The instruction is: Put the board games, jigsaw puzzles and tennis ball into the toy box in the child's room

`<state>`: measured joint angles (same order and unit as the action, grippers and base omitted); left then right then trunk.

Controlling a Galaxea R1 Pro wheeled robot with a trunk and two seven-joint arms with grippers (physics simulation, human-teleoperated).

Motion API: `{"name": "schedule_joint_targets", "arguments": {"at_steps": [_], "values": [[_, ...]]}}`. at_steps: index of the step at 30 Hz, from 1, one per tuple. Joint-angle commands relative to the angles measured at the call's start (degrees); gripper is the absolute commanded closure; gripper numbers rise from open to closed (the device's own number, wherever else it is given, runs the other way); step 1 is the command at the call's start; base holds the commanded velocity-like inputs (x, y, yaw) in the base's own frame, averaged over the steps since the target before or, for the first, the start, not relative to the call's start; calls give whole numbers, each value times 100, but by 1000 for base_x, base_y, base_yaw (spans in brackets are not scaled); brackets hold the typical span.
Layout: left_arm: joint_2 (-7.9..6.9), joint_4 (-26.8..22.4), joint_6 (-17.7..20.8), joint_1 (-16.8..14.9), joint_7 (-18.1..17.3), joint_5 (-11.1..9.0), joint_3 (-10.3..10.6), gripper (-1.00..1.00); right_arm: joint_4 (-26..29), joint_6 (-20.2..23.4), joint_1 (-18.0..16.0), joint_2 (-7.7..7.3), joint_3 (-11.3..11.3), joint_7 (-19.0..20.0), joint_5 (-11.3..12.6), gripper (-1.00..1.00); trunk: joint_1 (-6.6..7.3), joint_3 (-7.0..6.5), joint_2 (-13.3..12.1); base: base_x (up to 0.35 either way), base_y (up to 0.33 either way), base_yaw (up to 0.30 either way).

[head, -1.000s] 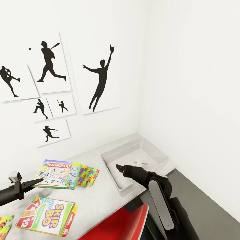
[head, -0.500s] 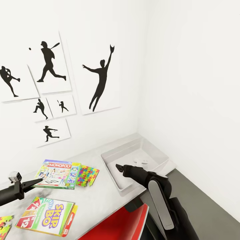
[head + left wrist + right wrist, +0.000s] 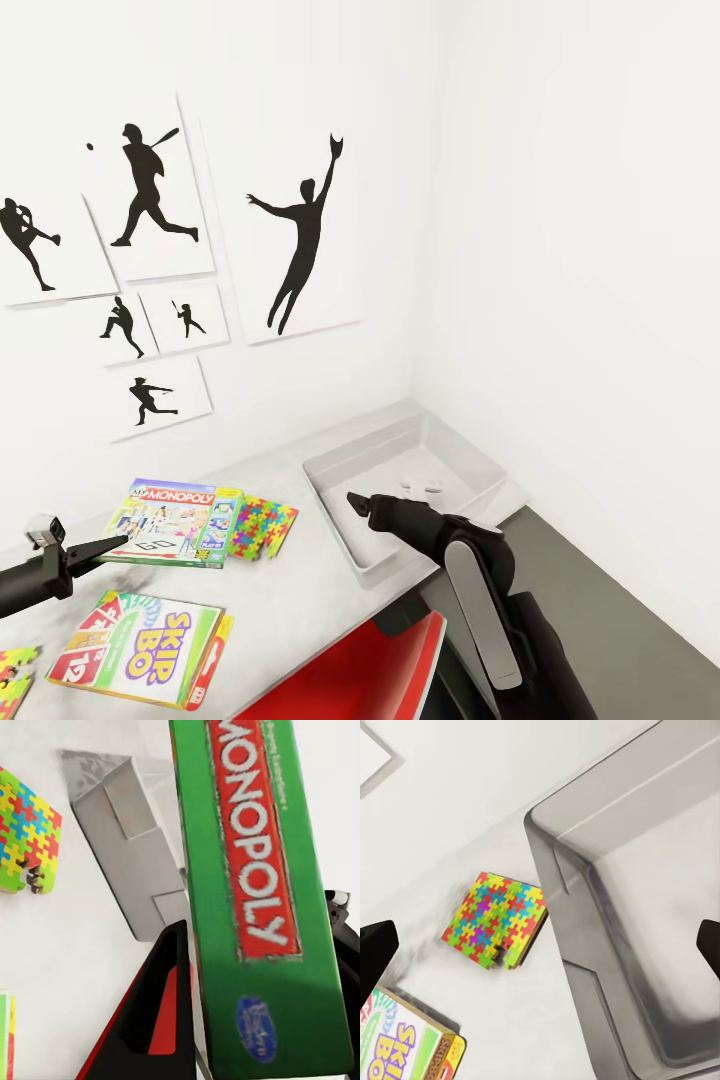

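- Your table (image 3: 290, 590) carries the toy box (image 3: 480, 462) at its far corner.
- Jigsaw puzzle (image 3: 265, 527) and Skip-Bo box (image 3: 140, 645) lie flat beside it; your left pincer holds the Monopoly box up off the table.

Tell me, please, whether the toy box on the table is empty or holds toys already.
Empty: the toy box shows only its bare grey floor, while the Monopoly box, Skip-Bo box and jigsaw puzzle are outside it.

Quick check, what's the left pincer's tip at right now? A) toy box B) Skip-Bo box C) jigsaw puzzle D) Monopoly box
D: in the head view the left pincer has its tip at the near edge of the Monopoly box; the left wrist view looks right along the box's green Monopoly-lettered side.
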<state>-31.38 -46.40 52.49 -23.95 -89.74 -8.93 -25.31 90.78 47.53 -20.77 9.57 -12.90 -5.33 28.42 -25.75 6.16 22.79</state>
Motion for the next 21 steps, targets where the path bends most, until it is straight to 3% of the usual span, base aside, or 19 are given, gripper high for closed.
{"name": "schedule_joint_targets", "arguments": {"at_steps": [1,13,21], "values": [[-1,2,60,-5,-26,5,0,100,7,20,-6,1,-2,-56,58,-100,-4,13,13,0,0,0],[-7,3,60,-5,-26,1,-8,100,10,32,-6,-39,21,-5,60,-100,-4,13,13,0,0,0],[-4,-122,210,-15,-26,-30,-120,100,10,37,-6,-69,86,405,58,-100,-4,13,13,0,0,0]]}}
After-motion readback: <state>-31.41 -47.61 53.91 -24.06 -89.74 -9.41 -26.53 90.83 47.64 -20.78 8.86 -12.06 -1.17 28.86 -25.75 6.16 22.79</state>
